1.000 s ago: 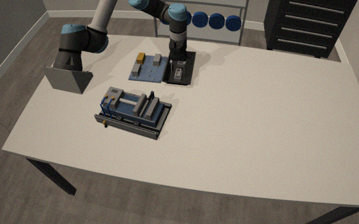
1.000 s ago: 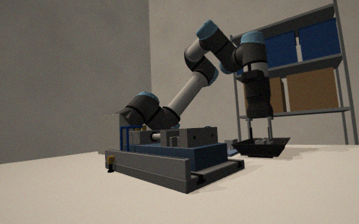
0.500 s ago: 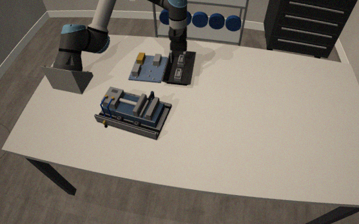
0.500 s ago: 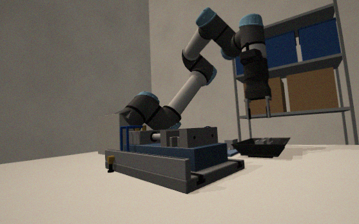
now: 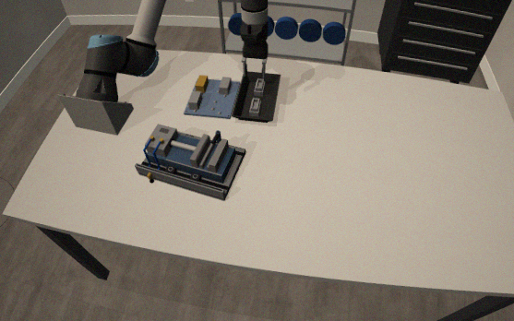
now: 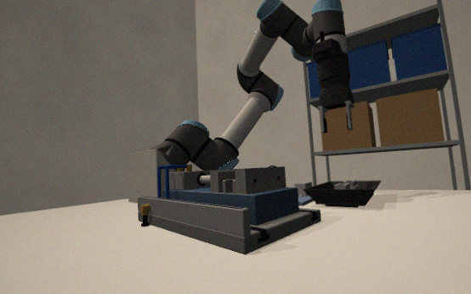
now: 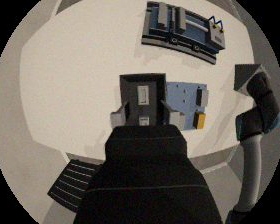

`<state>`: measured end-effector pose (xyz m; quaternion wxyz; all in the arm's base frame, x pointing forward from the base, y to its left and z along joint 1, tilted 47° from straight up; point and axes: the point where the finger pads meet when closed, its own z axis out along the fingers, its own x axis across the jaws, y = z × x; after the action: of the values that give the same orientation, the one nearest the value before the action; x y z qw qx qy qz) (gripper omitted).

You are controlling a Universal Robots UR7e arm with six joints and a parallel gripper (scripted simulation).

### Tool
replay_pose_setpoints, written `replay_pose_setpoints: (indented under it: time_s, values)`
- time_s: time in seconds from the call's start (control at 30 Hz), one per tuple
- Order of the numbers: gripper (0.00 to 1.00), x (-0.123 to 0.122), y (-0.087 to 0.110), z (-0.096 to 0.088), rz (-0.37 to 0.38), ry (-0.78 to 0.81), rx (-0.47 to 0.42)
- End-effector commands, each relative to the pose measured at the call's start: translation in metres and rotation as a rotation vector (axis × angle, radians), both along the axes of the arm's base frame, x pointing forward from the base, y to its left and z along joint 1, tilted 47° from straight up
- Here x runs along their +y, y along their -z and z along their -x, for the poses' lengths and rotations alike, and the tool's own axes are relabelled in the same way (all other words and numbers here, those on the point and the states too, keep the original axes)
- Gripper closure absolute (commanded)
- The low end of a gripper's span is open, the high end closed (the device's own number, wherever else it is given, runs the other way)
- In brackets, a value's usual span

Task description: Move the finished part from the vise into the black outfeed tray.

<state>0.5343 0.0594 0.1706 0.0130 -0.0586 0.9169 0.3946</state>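
Observation:
The black outfeed tray [image 5: 257, 97] lies at the back of the table and holds two grey pocketed parts, one at the far end [image 5: 259, 86] and one at the near end [image 5: 255, 106]. My gripper [image 5: 254, 70] is open and empty, raised well above the far end of the tray; it also shows in the exterior view [image 6: 336, 118], high over the tray [image 6: 342, 192]. In the wrist view the tray [image 7: 143, 102] lies below the fingers. The vise [image 5: 192, 157] stands at the table's middle left with nothing between its jaws.
A blue fixture plate [image 5: 212, 97] with two grey blocks and an orange block [image 5: 201, 82] lies left of the tray. A shelf rack [image 5: 290, 28] with blue bins and a black drawer cabinet [image 5: 442, 34] stand behind the table.

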Motion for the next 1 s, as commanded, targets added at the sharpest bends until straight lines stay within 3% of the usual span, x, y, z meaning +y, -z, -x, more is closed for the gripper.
replay_pose_setpoints:
  time_s: [0.0, 0.13, 0.17, 0.97]
  values:
    - [0.00, -0.0052, -0.0048, -0.0004, 0.000, 0.000, 0.000]
    - [0.00, -0.0059, -0.0054, -0.0004, 0.000, 0.000, 0.000]
    - [1.00, -0.0059, -0.0054, -0.0004, 0.000, 0.000, 0.000]
    - [1.00, -0.0059, -0.0054, -0.0004, 0.000, 0.000, 0.000]
